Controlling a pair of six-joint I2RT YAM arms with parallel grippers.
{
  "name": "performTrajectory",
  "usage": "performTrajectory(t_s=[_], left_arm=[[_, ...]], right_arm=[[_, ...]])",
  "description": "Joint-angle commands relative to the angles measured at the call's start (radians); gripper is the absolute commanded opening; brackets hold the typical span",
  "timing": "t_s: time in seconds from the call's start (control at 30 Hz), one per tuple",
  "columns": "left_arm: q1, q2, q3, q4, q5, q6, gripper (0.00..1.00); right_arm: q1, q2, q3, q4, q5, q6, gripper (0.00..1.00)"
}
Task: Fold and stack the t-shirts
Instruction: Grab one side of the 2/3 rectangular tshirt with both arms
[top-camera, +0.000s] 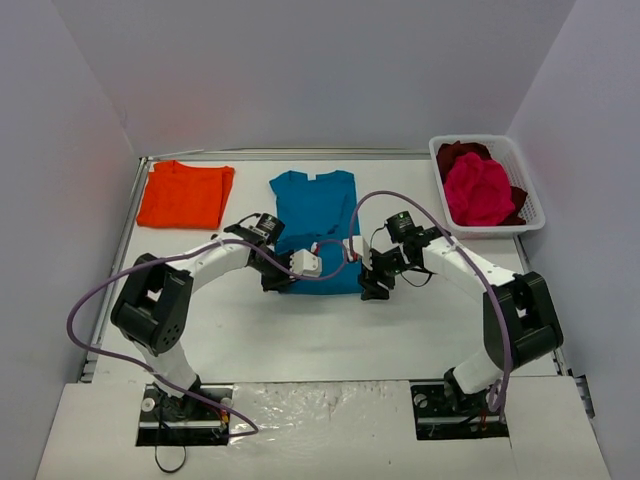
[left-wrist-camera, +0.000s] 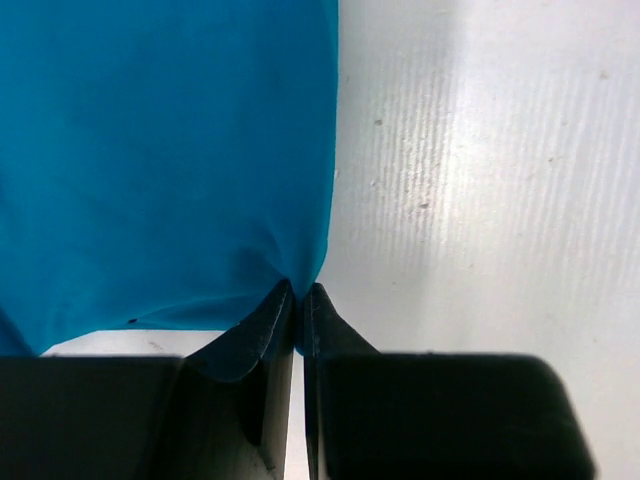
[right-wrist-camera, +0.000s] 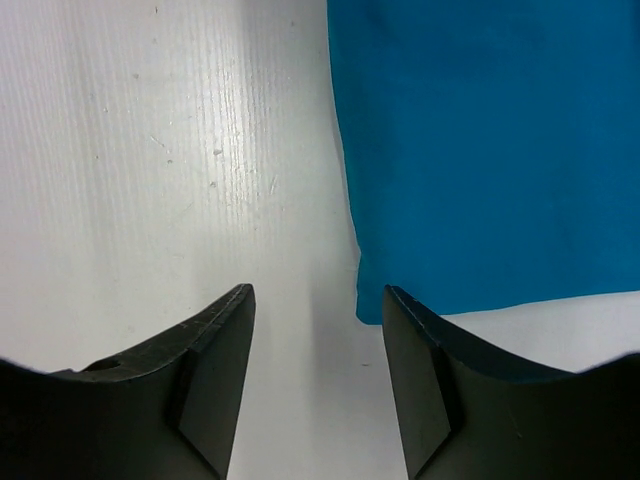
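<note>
Teal-blue t-shirt (top-camera: 315, 210), flat and nearly wrinkle-free.

A white slotted basket (top-camera: 497, 230) stands on the white counter (top-camera: 330, 330), well off beyond and right of the right claw (top-camera: 374, 290).

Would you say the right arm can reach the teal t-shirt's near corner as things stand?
Probably yes: the right gripper hangs open just short of the teal t-shirt corner, with nothing between.

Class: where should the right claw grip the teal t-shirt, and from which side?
Probably its near right hem corner, from the near side: the teal t-shirt lies flat, so only an edge can be pinched, and the left claw holds the left corner.
</note>
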Motion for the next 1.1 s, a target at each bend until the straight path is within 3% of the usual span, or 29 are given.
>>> performTrajectory(t_s=[0.0,0.53,0.87,1.07], left_arm=[[0.006,0.0,0.042,-0.066,0.088,-0.012,0.02],[0.012,0.026,0.073,-0.112,0.119,0.009,0.02],[0.014,0.028,0.056,-0.121,0.127,0.017,0.02],[0.012,0.03,0.05,-0.129,0.125,0.023,0.02]], right_arm=[[-0.001,0.027,-0.025,0.029,-0.03,-0.036,0.5],[0.039,0.139,-0.015,0.079,0.002,-0.041,0.49],[0.1,0.159,-0.096,0.154,0.17,-0.035,0.46],[0.111,0.185,-0.128,0.225,0.253,0.025,0.15]])
